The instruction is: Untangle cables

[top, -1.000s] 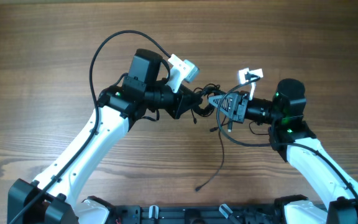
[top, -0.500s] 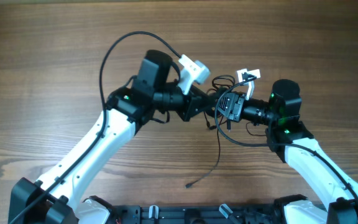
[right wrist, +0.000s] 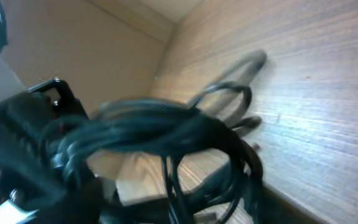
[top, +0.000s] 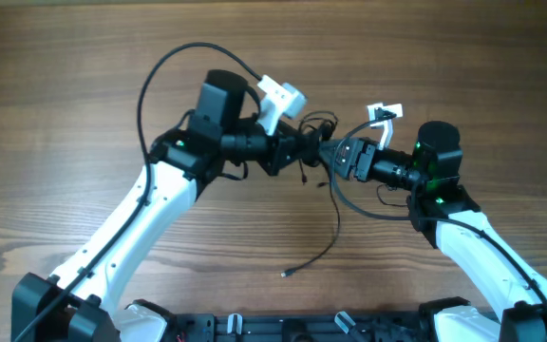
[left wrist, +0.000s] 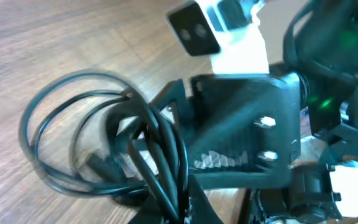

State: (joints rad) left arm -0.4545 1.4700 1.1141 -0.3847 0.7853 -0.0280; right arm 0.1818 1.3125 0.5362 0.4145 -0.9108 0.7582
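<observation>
Cable tangle [top: 313, 141] held above the desk [top: 65, 57] between both hands: the left hand [top: 295, 150] is clamped on its left side, the right hand [top: 338, 157] touches its right side (grip too blurred to tell), and a loose strand [top: 338, 223] trails from the tangle toward the robot.

Black cables [left wrist: 163, 158] against a brown wood-grain surface [top: 55, 66]. White left arm [top: 150, 209] and white right arm [top: 487, 252], both with black joints. Green lights [top: 418, 147] at 3 o'clock.
</observation>
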